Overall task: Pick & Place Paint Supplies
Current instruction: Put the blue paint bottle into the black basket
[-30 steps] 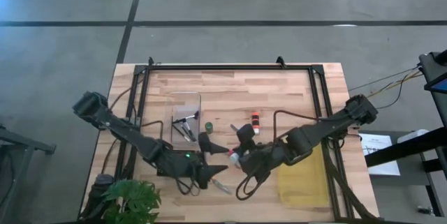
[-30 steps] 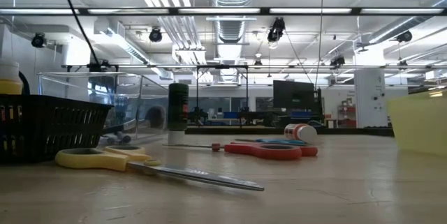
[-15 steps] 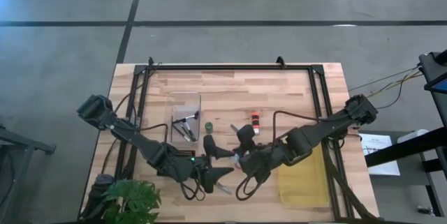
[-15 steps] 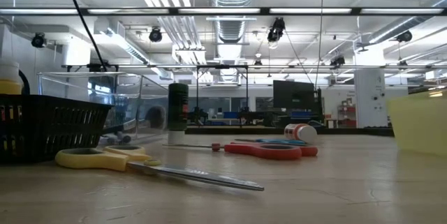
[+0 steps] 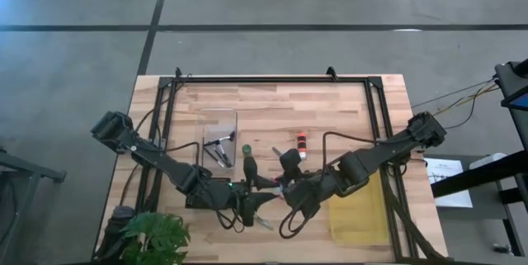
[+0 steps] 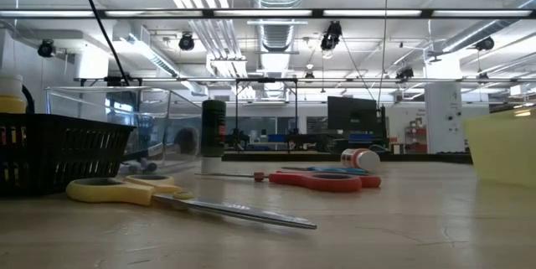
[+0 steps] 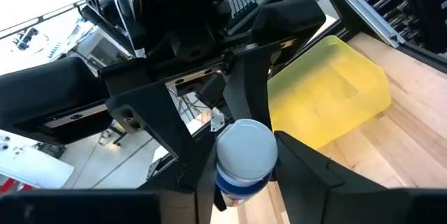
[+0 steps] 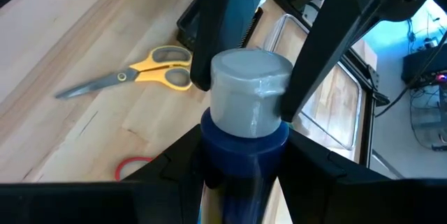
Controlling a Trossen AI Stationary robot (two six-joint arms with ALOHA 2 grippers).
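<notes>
Above the front middle of the wooden table (image 5: 272, 108), the two grippers met around a small paint pot with a white cap and a blue body (image 8: 249, 116). The right gripper (image 8: 244, 182) had its dark fingers (image 8: 174, 172) closed on the blue lower part of the pot. The left gripper (image 7: 241, 161) pressed its fingers (image 7: 307, 175) against the white cap from the opposite side, so both held the same pot off the table.

On the tabletop below lay yellow-handled scissors (image 6: 167, 195), and red-handled scissors (image 6: 322, 179) lay farther back beside a small white-capped orange-and-black tube on its side (image 6: 358, 158). A black mesh tray (image 6: 54, 152) stood beside the yellow scissors. A translucent yellow rectangular bin (image 5: 356, 211) sat on the table under the right arm.
</notes>
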